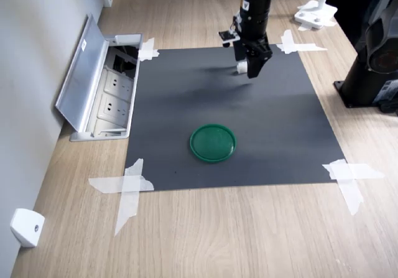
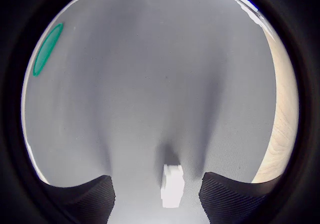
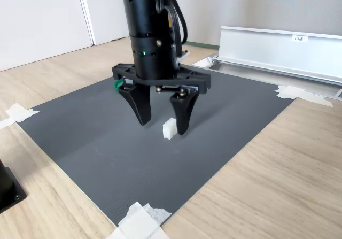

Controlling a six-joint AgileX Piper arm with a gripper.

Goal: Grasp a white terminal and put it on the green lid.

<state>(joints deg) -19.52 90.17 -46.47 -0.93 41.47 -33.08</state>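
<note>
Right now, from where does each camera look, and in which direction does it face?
First exterior view: high above the table, looking down on the dark mat, green lid and socket box; the arm and gripper show.
Wrist view: on the wrist, looking down between the open fingers at the white terminal; only the fingers show.
Second exterior view: low beside the table, looking across the mat at the gripper over the terminal; the arm shows.
All three views share the terminal, mat and gripper.
</note>
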